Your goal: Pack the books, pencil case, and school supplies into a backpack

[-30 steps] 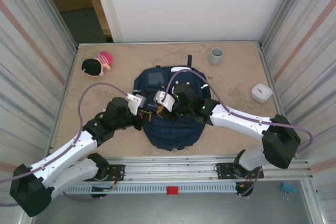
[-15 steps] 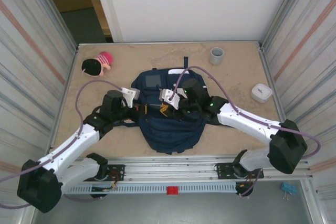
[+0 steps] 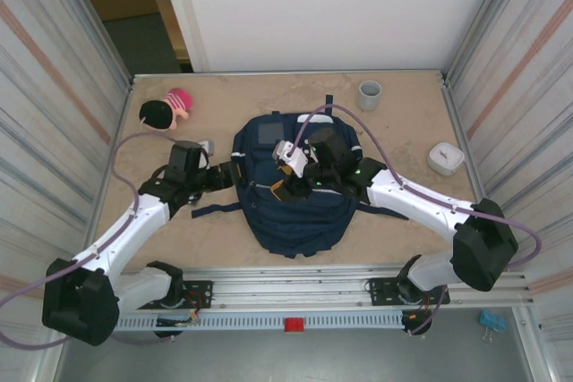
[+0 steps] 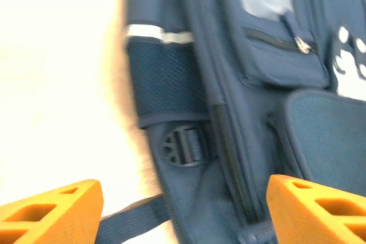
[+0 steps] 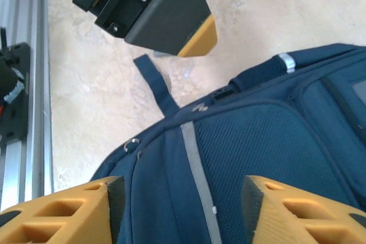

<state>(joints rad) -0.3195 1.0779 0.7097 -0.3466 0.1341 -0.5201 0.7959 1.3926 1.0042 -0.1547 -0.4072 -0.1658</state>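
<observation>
Navy fabric of the backpack lies flat mid-tabletop. Its side zip looks closed, but packing seems still under way, with an item left on the table. The left end effector hangs spread and empty at the bag's left flank, and the right end effector hovers spread and empty above its front. Next, I judge, the left arm should go to the item on the table while the right stays over the bag. Wrist views give the zip, buckle and strap; the overhead view gives the whole layout.

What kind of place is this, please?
Probably a robot test cell, not a classroom: a sandy tabletop enclosed by ribbed metal walls, an aluminium mounting rail along its near edge, and a backpack laid flat.
</observation>
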